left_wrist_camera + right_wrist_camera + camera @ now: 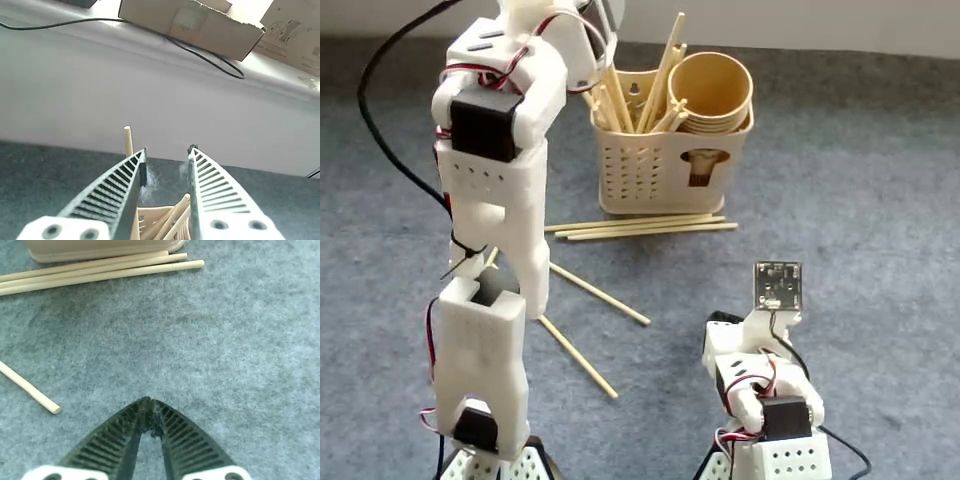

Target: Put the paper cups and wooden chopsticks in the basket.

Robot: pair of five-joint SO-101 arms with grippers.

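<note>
Though loose, 3 chopsticks (pixel 640 228) lengthwise along basket (pixel 660 175)

No word, number or sign can be read in any view. In the left wrist view, a cardboard box (pixel 210 30) at the upper middle of the frame carries a small pale label, and a second box (pixel 295 30) in the upper right corner bears faint dark print (both too blurred to make out). In the high view, a small circuit board (pixel 777 285) at lower right shows tiny marks, also illegible.
</note>
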